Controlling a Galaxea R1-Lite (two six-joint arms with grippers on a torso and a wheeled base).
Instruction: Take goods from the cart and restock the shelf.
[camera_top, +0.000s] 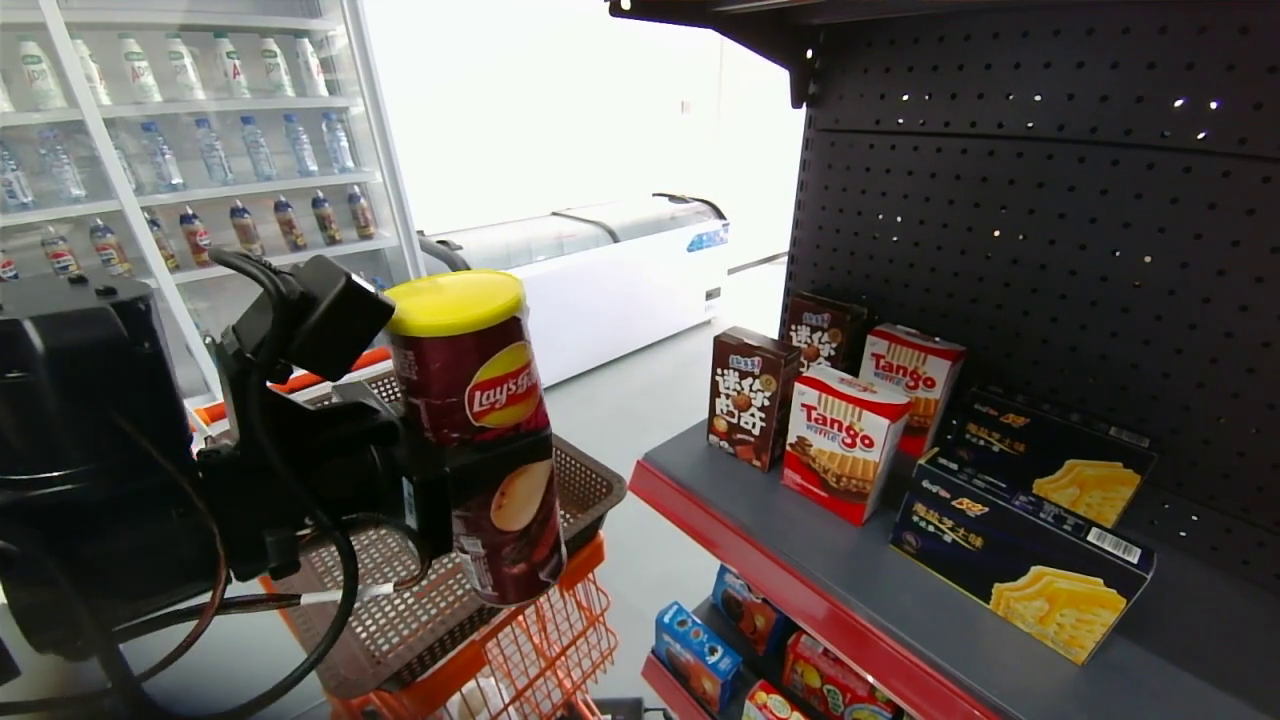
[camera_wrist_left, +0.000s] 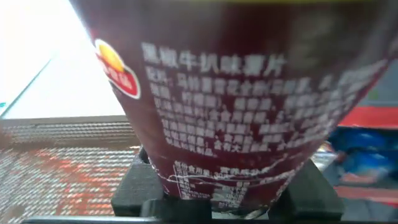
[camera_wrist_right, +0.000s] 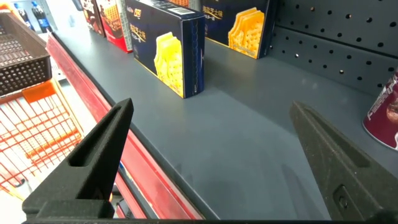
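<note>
The chip can (camera_top: 470, 400), centre-left, is clamped upright in the left claw (camera_top: 440, 500), seemingly for shelving; the right claw (camera_wrist_right: 211, 109) is spread above the shelf (camera_wrist_right: 249, 149).

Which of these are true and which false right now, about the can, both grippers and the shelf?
1. The left gripper is shut on the chip can. True.
2. The can's lid is red. False: it is yellow.
3. The right gripper is open above bare shelf. True.
4. The held can rests on the shelf. False: it is in the air by the cart basket, apart from the shelf.
</note>
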